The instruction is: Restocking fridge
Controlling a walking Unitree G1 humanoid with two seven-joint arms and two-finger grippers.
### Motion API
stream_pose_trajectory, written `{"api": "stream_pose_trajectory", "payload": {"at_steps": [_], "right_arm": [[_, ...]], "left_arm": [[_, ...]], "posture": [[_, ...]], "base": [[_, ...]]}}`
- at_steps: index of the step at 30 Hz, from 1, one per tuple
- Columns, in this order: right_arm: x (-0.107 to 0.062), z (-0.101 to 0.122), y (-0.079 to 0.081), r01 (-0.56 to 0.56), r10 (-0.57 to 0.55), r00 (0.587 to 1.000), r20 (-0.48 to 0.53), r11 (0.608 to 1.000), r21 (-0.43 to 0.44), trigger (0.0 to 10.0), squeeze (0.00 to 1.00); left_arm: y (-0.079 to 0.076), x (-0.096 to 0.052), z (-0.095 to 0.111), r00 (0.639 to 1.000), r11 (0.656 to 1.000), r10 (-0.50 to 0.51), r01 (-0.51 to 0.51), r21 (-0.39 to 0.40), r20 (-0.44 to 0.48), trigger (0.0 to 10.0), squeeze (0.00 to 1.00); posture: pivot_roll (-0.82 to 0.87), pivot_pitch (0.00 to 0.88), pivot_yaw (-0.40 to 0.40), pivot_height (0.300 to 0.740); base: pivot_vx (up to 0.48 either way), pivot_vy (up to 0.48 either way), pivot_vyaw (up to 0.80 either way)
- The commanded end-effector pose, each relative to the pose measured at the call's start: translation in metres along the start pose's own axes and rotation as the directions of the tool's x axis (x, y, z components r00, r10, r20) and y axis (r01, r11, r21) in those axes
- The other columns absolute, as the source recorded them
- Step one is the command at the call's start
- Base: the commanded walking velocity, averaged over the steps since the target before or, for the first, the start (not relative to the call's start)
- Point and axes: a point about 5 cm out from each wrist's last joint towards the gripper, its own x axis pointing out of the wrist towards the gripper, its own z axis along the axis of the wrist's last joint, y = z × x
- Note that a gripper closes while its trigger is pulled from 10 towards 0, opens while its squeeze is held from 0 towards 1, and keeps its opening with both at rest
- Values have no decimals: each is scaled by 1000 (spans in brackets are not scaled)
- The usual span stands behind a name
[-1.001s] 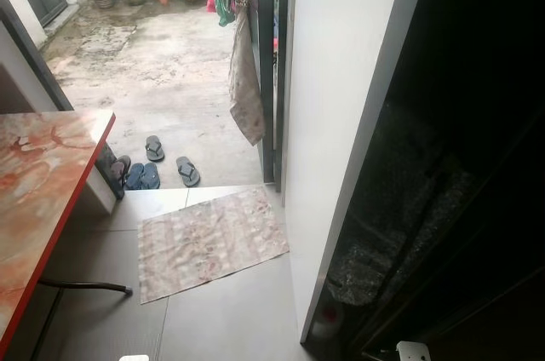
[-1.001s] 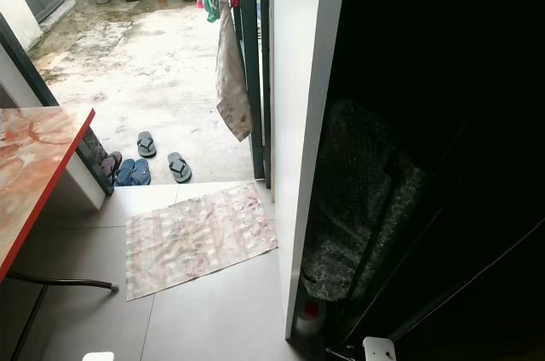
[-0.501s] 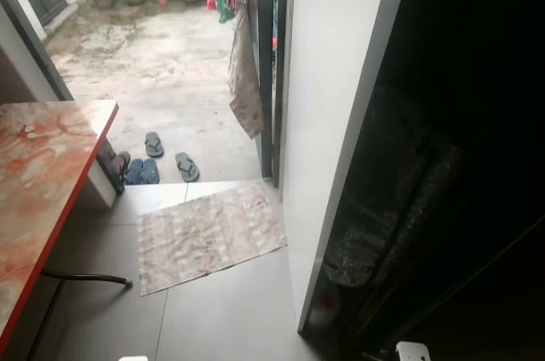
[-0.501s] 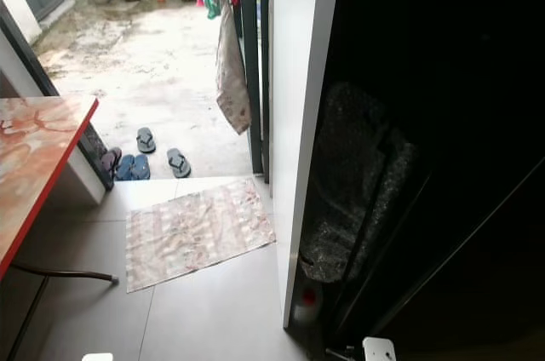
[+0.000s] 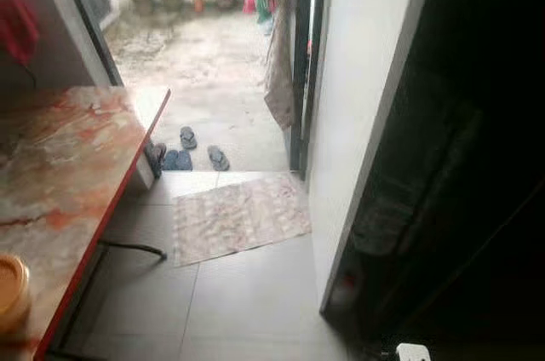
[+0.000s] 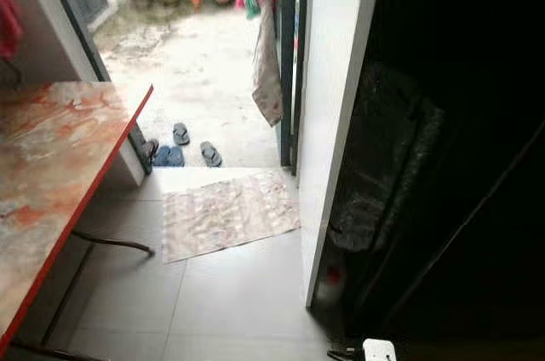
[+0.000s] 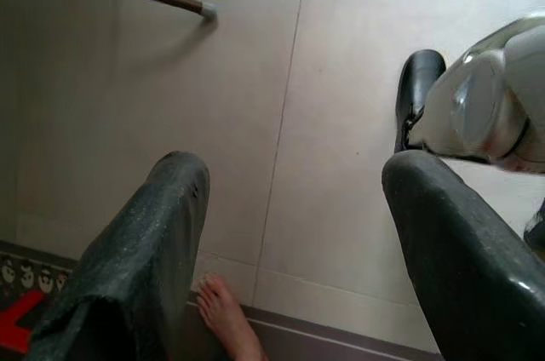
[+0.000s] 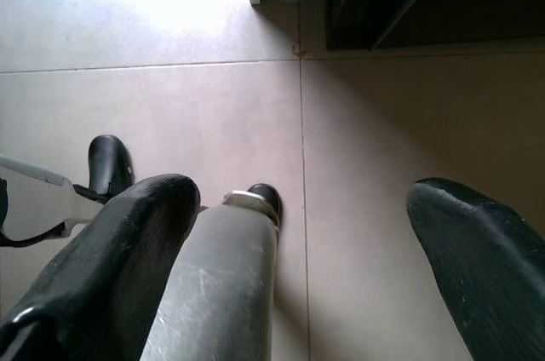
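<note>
We are standing on grey tile floor (image 6: 230, 301) beside a marble-patterned table (image 5: 60, 174) with a red edge, looking toward an open doorway and a wet yard beyond. A patterned mat (image 6: 228, 212) is lying just inside the threshold; sandals (image 6: 180, 146) are sitting on the step outside. A cloth (image 6: 266, 80) is hanging by the door frame.

On our right a white panel (image 6: 336, 97) is standing against a very dark recess. We are taking this for a wall panel and a storage gap, but the interior is too dark to confirm shelves or contents; something wrapped and mottled is showing faintly inside.

Left gripper (image 7: 294, 242): hanging low over the floor, fingers spread, holding nothing. A person's bare foot (image 7: 228, 318) is showing on the floor near it. Right gripper (image 8: 306, 267): also hanging down, fingers apart, empty, with our own leg and shoes below.

Stock to load: we are seeing only a round orange-lidded object (image 5: 12, 291) at the near table edge, blurred, identity uncertain.

Progress, as we are judging it: early. Nothing is in hand and no placed goods are visible. Fetching, carrying and shelving are all remaining.
</note>
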Motion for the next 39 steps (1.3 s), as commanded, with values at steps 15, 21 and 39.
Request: {"api": "stream_pose_trajectory", "payload": {"at_steps": [15, 21, 39], "right_arm": [[-1, 3, -7, 16, -15, 1000, 10, 997, -73, 10000, 0], [-1, 1, -6, 12, -12, 1000, 4, 997, -73, 10000, 0], [-1, 1, -5, -2, 1, 1000, -4, 996, -88, 10000, 0]], "left_arm": [[-5, 1, 4, 1000, 1000, -7, 7, -9, 5, 10000, 0], [-5, 1, 3, 1000, 1000, -7, 7, -9, 3, 10000, 0], [-5, 1, 4, 1000, 1000, -4, 4, -15, 6, 10000, 0]], "posture": [[-20, 41, 17, 740], [-20, 45, 16, 740], [-18, 48, 10, 740]], "base": [[0, 0, 274], [0, 0, 800], [0, 0, 800]]}}
